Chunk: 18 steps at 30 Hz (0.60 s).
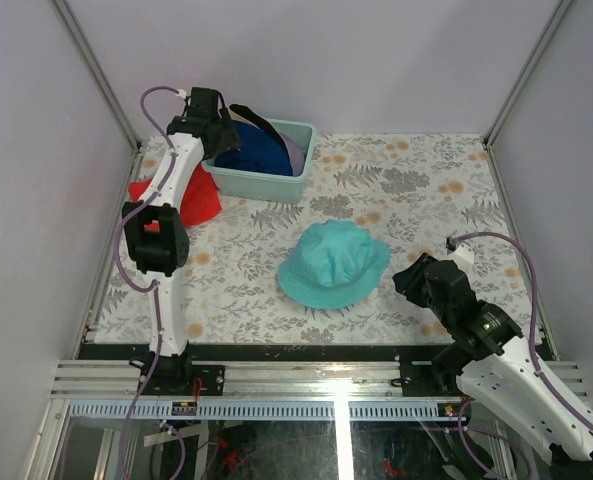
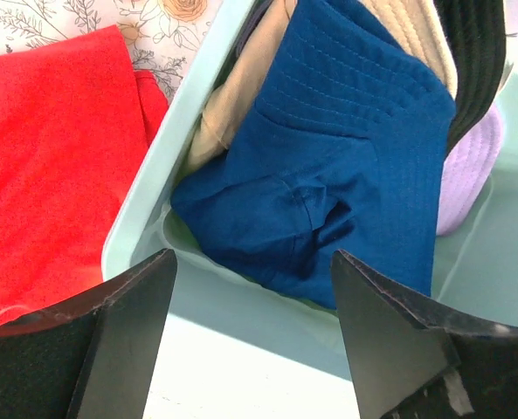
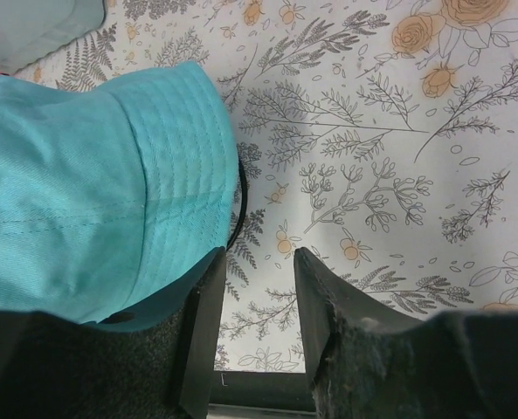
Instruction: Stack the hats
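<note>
The left gripper [image 2: 252, 262] hangs with its two black fingers spread wide and nothing between them, just above the near rim of the rectangular pale-teal plastic bin [image 1: 261, 186], which sits by the far edge of the flower-printed table [image 1: 426, 180], toward its far-left corner. Directly under the gap lies the crumpled dark blue fabric bucket hat [image 2: 355, 166], uppermost in the bin. The tan fabric bucket hat [image 2: 232, 96] is wedged under it against the bin's left wall, the lavender fabric bucket hat [image 2: 468, 175] peeks out on its right, and a black band [image 2: 477, 52] crosses the far side. A flat red cloth [image 2: 58, 157] lies on the table just outside the bin's left wall. The right gripper [image 3: 259, 271], near the table's near-right corner, has its fingers only narrowly apart and empty, both raised above the table to the right of the brim of the teal fabric bucket hat [image 1: 333, 262]. That hat rests crown up about mid-table, well apart from the bin.
</note>
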{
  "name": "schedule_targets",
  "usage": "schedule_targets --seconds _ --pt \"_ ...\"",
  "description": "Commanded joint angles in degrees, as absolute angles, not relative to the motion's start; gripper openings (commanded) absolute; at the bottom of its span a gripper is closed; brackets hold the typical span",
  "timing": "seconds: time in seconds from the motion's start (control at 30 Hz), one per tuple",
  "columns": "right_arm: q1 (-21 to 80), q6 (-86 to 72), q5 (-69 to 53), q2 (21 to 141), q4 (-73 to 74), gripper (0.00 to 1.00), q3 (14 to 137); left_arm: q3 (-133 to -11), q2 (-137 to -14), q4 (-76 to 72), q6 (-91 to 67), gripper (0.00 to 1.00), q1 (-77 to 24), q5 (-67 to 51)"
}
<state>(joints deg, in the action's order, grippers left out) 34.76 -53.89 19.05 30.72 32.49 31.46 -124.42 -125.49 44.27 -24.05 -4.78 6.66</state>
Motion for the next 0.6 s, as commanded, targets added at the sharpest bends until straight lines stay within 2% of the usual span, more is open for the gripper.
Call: schedule_targets --seconds 0.0,0.4,0.47,0.57 --pt "34.7 -51.7 21.3 31.2 28.5 0.45 33.9 -121.0 -123.8 36.1 -20.3 0.7 -4.8 9.1" --pt "34.7 -48.9 21.2 35.4 28.5 0.46 38.3 -127.5 -133.4 31.1 -18.2 0.68 -4.7 6.3" --pt "34.7 -48.4 21.6 35.8 29.4 0.46 39.2 -128.7 -134.9 30.9 -18.6 0.61 -4.7 6.4" --pt "34.7 -48.1 22.0 35.9 30.1 0.46 39.9 -129.1 -135.9 29.6 -19.0 0.36 -4.7 7.1"
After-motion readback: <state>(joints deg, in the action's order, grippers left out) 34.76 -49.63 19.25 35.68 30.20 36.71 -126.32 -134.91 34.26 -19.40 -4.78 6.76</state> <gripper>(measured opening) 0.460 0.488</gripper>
